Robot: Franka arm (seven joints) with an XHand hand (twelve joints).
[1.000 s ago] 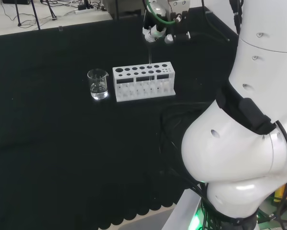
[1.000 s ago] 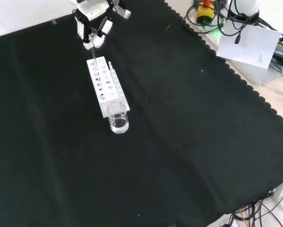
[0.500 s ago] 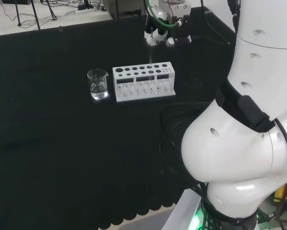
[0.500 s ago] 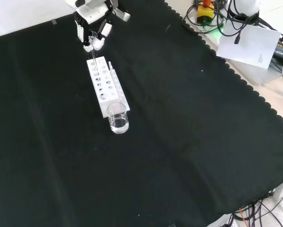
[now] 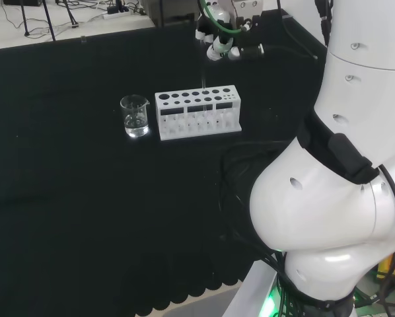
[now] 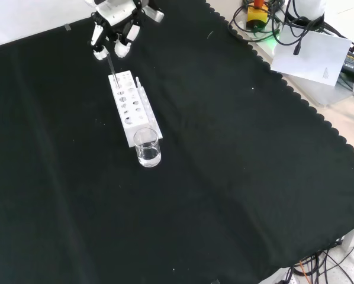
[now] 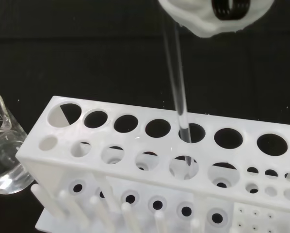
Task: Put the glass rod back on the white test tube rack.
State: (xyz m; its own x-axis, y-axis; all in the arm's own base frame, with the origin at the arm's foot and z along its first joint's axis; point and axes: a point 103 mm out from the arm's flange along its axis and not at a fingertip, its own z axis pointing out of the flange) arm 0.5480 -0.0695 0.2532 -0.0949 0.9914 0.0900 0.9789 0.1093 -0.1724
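Observation:
A clear glass rod (image 7: 176, 92) stands nearly upright with its lower end in a hole of the white test tube rack (image 7: 135, 160), in the large-hole row, third from the end away from the beaker. The hand (image 6: 115, 29) hovers well above the rack's (image 6: 132, 109) far end. Its fingers (image 6: 98, 54) are spread to either side of the rod's (image 6: 112, 68) top and look parted from it. In the head view the hand (image 5: 220, 47) hangs over the rack (image 5: 197, 112), with the rod (image 5: 204, 84) a faint line below it.
A small glass beaker (image 5: 135, 117) with a little clear liquid stands close to one end of the rack, nearest the camera in the front view (image 6: 147, 148). Black cloth lies all round. Cables and papers sit off the cloth's right edge (image 6: 310, 59).
The hand has stayed above the rack and its fingers have spread apart. The rod stays standing in the rack's hole.

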